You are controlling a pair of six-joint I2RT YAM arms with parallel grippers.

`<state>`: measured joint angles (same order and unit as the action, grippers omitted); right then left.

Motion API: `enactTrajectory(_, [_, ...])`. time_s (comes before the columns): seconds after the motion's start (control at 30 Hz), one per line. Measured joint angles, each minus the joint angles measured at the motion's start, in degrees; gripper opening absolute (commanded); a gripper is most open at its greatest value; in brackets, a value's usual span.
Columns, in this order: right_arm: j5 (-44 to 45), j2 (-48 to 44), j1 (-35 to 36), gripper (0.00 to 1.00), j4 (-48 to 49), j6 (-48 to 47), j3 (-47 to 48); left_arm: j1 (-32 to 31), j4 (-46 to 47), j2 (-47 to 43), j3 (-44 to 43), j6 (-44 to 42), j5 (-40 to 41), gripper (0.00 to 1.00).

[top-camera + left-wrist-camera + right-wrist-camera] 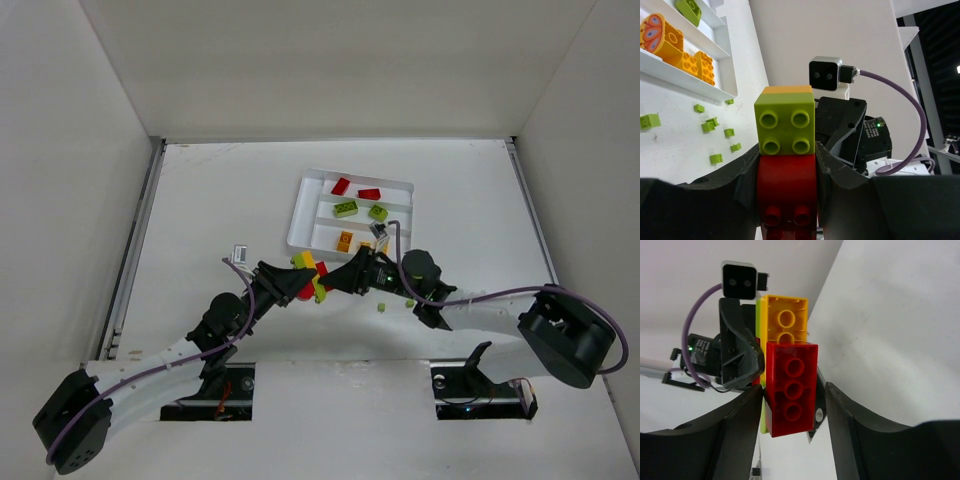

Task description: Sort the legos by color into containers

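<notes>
We see both arms meeting over the white worktop [200, 200], midway between its side edges and nearer its near edge than its far one, with a clump of bricks [314, 275] between them. The left pincer [786, 170] is clamped on a glossy red brick [786, 190]. Its matte black, curved fingers [747, 175] press against both side faces. On that red brick sits a square lime green brick [785, 125] with four round hollow studs facing the camera, and a thin yellow-orange layer [787, 89] shows along its top edge.

From the right wrist, the right pincer [794, 400] flanks a long red brick [792, 387] whose face shows three round sockets in a row. A yellow brick [786, 320] with round sockets sits beyond it, and a lime sliver runs along its left side. The black jaws stand close on either side, but they do not pinch the brick, they merely bracket it.

The white plastic tray [296, 215] lies between the worktop's centre and its far edge, a little toward the right edge. Thin straight walls divide it into long slots. The far slot holds two red bricks [341, 185], the middle slot two lime bricks [346, 208], and the near slot orange bricks [345, 240], among them a rounded orange block [660, 35] with a printed pattern. Tiny lime pieces [710, 125] lie scattered on the worktop just outside the tray's near wall.
</notes>
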<state>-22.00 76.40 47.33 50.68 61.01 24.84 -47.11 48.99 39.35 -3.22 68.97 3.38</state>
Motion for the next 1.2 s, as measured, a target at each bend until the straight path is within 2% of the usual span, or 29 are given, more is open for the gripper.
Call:
enactTrajectory(0.13, [-0.6,0.9,0.0,0.57,4.1,2.0,-0.9,0.0,1.2,0.5,0.2,0.8,-0.3,0.15])
enactTrajectory(0.27, [-0.9,1.2,-0.2,0.68,6.3,3.2,-2.3,0.0,2.1,0.7,0.2,1.2,-0.4,0.15])
enactTrajectory(0.57, [-1.2,1.4,-1.2,0.70,8.2,3.8,-3.6,0.0,2.7,1.0,0.3,1.5,-0.5,0.15])
enactTrajectory(0.7, [-1.4,1.3,-1.9,0.65,8.5,4.0,-4.0,0.0,2.6,1.5,0.3,1.6,-0.6,0.15])
enactTrajectory(0.97, [-2.3,1.3,-1.9,0.45,10.7,4.9,-4.0,0.0,2.6,1.5,0.3,1.6,-0.6,0.15])
enactTrajectory(1.2, [-3.0,2.2,-2.8,0.37,13.2,6.7,-4.3,0.0,3.3,1.6,0.3,1.7,-0.6,0.15])
